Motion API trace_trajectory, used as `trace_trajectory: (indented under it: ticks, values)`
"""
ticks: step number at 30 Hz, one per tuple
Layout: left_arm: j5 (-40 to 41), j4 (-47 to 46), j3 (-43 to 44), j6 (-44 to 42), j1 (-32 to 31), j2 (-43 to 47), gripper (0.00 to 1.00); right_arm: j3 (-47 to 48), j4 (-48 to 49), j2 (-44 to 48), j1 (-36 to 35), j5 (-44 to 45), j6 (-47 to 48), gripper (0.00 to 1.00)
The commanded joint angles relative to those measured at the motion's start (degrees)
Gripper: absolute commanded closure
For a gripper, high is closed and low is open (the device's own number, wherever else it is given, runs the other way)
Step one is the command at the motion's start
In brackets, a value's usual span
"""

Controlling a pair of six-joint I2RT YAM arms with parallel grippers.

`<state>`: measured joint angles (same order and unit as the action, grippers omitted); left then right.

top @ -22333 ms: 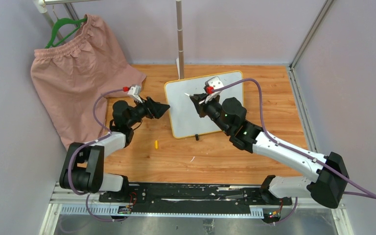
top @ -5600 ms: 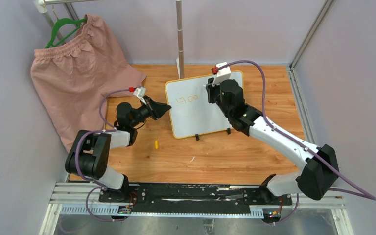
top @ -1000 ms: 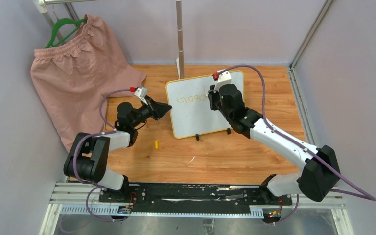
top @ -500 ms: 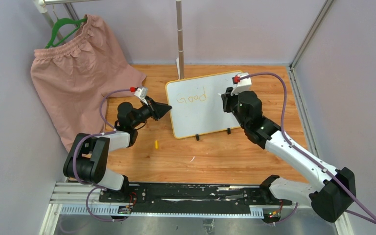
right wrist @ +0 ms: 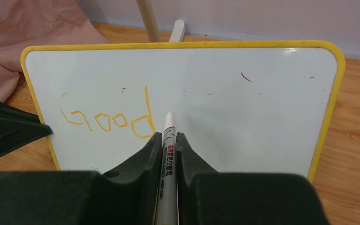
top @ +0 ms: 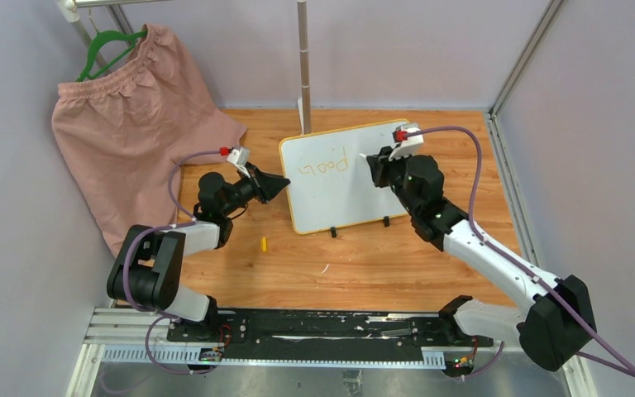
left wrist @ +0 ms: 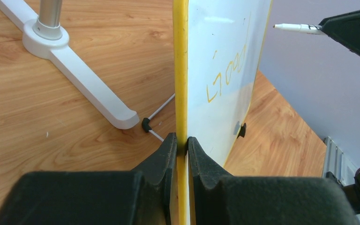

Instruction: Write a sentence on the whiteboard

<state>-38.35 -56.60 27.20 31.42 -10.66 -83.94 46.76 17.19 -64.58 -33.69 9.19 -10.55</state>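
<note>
Whiteboard [top: 339, 198], rectangular, white, yellow-framed: upright on wooden table [top: 463, 157], yellow word "Good" [right wrist: 114, 121] written | left claw [left wrist: 182, 139]: clamped on frame edge | right claw [right wrist: 168, 135]: gripping white marker pen [right wrist: 168, 123], tip lifted | next word: leave a gap, press lightly.

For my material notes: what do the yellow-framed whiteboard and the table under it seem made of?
Rectangular yellow-framed whiteboard: smooth glossy white face with glare, probably coated sheet; frame looks plastic. Brown table: visible grain, wood or wood-look laminate, satin.
</note>
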Motion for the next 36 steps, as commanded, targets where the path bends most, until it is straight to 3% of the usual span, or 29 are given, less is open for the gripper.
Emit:
trace_trajectory:
  ticks: [1,3,12,16,29,36]
  values:
    - [-1.04,1.73,0.57,-2.15,-1.21,-0.16,1.0,2.65,3.41,-2.3,0.56,-1.87,1.45,1.0]
    - [-1.08,1.88,0.57,-2.17,-1.21,-0.15,0.99,2.96,3.61,-3.05,0.52,-1.9,1.61,1.0]
    - [-0.97,2.85,1.1,-2.27,-1.21,-0.21,0.75,3.66,3.48,-4.1,-0.33,-1.73,2.97,1.0]
    - [-0.87,2.9,1.09,-2.24,-1.21,0.04,0.68,3.77,3.38,-4.3,-0.98,-1.05,3.92,1.0]
    - [-0.76,2.73,1.14,-2.02,-1.21,0.56,0.73,5.73,1.58,-5.98,-3.3,3.71,6.67,1.0]
    - [-0.83,2.64,1.13,-1.93,-1.21,0.62,0.81,5.28,3.12,-5.68,-3.29,7.09,7.4,1.0]
